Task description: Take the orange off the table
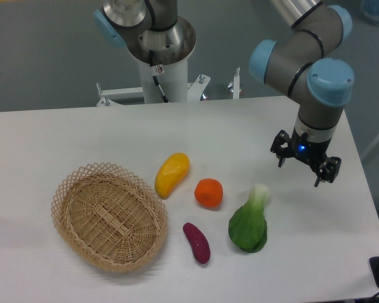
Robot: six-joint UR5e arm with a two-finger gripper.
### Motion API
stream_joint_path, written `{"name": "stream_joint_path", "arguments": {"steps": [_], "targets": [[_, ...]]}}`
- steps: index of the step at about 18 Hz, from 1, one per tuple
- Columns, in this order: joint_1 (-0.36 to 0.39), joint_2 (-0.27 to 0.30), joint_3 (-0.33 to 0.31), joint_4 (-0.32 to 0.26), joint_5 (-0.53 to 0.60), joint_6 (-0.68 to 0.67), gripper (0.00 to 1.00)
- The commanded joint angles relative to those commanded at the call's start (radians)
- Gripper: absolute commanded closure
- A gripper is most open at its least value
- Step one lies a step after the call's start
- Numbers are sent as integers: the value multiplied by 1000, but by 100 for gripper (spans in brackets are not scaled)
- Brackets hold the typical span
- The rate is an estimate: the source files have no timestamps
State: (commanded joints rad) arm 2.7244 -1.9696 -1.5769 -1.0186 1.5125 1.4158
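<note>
The orange (208,192) lies on the white table (63,132) a little right of its middle, free of any grip and touching none of the other produce. Just to its left and slightly farther back is an elongated yellow fruit (172,174), tilted with its upper end to the right; near and a little left of the orange lies a small dark purple vegetable (196,242), and to the right, on the near side, a green leafy vegetable (249,222) with its pale stalk pointing away towards the far right. A woven wicker basket (108,216) sits on the left part of the table, well apart from the orange. The gripper (305,165) hangs above the right side of the table, beyond the green vegetable and well apart from the orange; its two black fingers (279,151) stand spread wide with nothing between them, and a small blue light shows on the wrist. The arm (309,69), grey with light-blue joint caps, comes down to it from the upper right, and its base column (158,57) stands at the far edge of the table
</note>
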Motion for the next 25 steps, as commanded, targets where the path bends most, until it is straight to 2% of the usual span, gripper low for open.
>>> {"name": "stream_joint_path", "arguments": {"steps": [8,12,20,25], "targets": [[2,2,-9,0,0,3,0],[3,3,-20,31,2,0,0],[-2,5,-46,17,-5,-40,0],[-44,5,-66,34,-3,-25,0]]}}
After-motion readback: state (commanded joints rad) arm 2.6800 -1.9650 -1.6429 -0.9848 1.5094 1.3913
